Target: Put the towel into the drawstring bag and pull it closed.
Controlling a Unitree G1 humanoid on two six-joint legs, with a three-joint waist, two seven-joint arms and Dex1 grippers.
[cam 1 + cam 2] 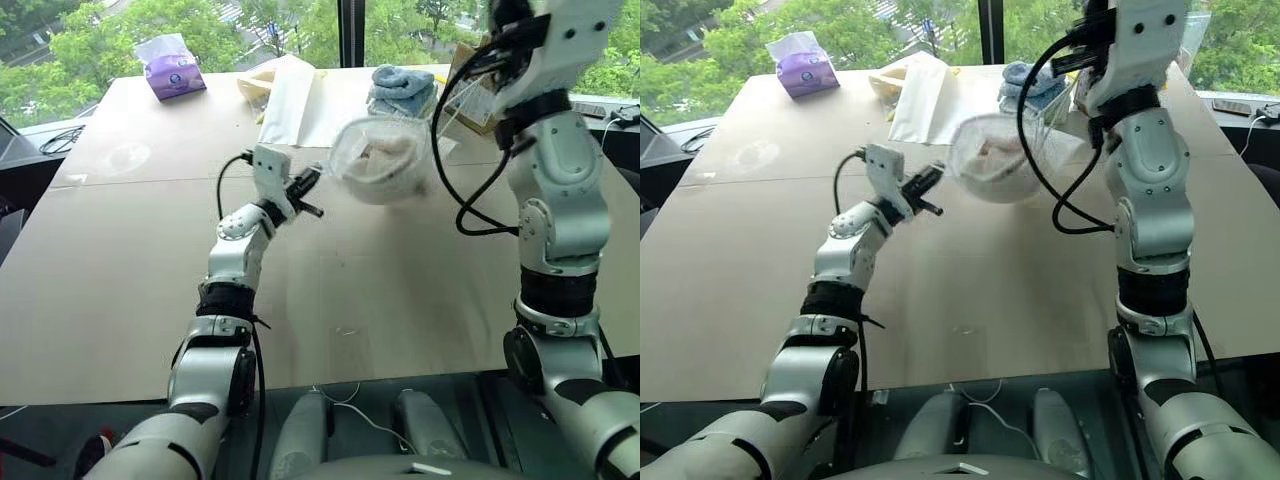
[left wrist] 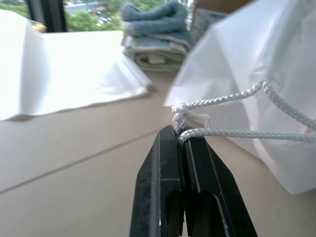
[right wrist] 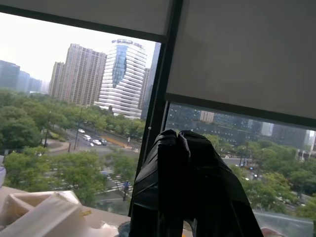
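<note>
- Above the middle of the table [image 1: 120, 300], you see the drawstring bag [image 1: 385, 160] hanging in the air, clear of the wood, its thin translucent cloth bulging round.
- Inside it you can make out the towel [image 1: 388, 158] as a cream-pink lump through the fabric, low in the sack.
- Just to the left of the bag sits your left gripper [image 2: 181, 134], its black fingers pressed fully together on the white cord [image 2: 222, 101]; the knot of that cord lies right at the fingertips, and two strands run from there across to the bag's gathered edge.
- From the head camera the left gripper points toward the bag's near left side, close beside it; the cord between them is too fine to trace there.
- Up and to the right of the bag you have your right gripper [image 3: 178, 136], raised high with its fingers closed tight; whether it pinches a cord or part of the bag you cannot tell from these views.
- Behind the bag, toward the window, lie the stacked blue and pale towels [image 1: 402, 88].
- Left of that stack you see flat white sheets [image 1: 292, 98] spread on the table.
- Farther left, near the far corner, stands a purple tissue pack [image 1: 172, 68].
</note>
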